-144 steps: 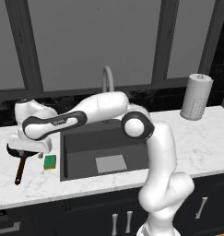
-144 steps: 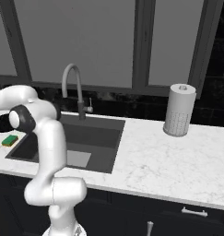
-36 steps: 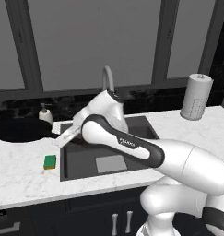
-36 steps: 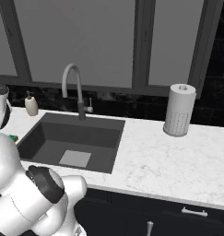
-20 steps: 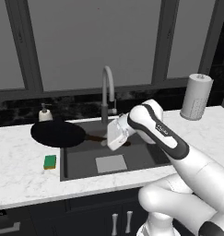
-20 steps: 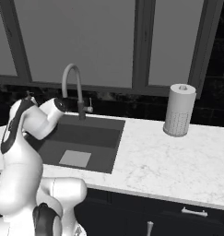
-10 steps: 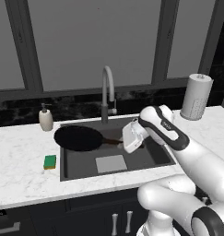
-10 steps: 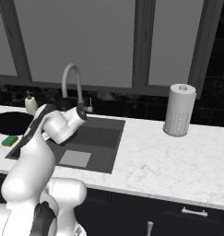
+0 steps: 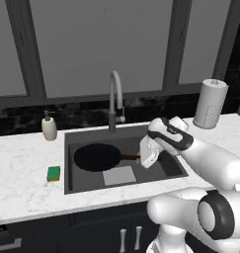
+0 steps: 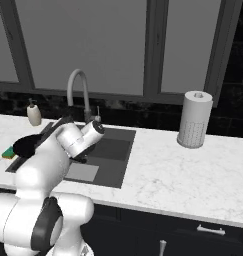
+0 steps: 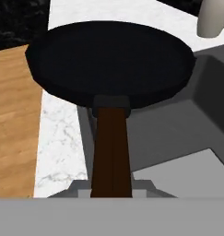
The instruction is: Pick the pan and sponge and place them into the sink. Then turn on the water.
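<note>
White marble countertop (image 9: 22,163) runs under a row of tall grey window panels, with a band of black stone along the back wall. At the far left of the left base view a small beige soap dispenser (image 9: 49,129) stands near the back edge of the counter, and in front of it the green-topped sponge (image 9: 53,173) lies flat on the marble just beside the left rim of the sink (image 9: 161,170), apart from the pan. The black frying pan (image 9: 97,157) sits over the left half of the dark grey basin; whether it rests on the bottom or hangs just above it cannot be told. Its brown handle (image 9: 129,157) points right toward the gripper (image 9: 144,159), and beside the pan's near edge lies the light grey square patch (image 9: 119,175) on the basin floor. Behind the sink the arched grey gooseneck faucet (image 9: 115,99) rises from its dark base, with no water showing. The gripper is clamped narrowly on the end of the handle; in the hand view the brown handle (image 11: 112,156) runs straight up from between the fingertips to the round pan (image 11: 111,60). Farther right, past the arm, a roll of paper towels (image 9: 211,104) stands upright on the counter, well apart from the sink.
</note>
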You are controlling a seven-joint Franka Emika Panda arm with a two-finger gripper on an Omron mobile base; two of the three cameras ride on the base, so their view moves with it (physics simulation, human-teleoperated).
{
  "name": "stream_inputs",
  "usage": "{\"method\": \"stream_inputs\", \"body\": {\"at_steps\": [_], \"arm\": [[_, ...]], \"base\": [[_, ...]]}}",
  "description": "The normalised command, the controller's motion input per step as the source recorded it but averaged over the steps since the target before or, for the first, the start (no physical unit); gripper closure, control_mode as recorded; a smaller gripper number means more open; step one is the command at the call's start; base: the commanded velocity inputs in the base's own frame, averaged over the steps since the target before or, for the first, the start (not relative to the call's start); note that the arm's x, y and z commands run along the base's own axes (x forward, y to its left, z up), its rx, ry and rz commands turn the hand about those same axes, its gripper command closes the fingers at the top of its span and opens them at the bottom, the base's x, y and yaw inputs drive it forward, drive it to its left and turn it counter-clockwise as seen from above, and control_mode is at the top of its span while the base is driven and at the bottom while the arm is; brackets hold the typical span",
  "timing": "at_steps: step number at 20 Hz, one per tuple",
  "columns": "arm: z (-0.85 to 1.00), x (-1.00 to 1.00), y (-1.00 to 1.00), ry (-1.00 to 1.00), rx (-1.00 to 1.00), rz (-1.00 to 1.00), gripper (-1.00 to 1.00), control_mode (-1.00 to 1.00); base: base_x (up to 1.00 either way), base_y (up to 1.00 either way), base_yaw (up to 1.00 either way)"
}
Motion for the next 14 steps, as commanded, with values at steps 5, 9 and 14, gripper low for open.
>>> {"method": "stream_inputs", "body": {"at_steps": [5, 9, 14], "arm": [[-0.54, 0.47, -0.39, 0.00, -0.14, 0.00, 1.00, -1.00], [-0.42, 0.54, -0.42, 0.00, -0.08, 0.00, 1.00, -1.00], [-0.38, 0.57, -0.17, 0.00, -0.08, 0.00, 1.00, -1.00]], "base": [[0.00, 0.00, 0.00], [0.00, 0.00, 0.00], [0.00, 0.00, 0.00]]}}
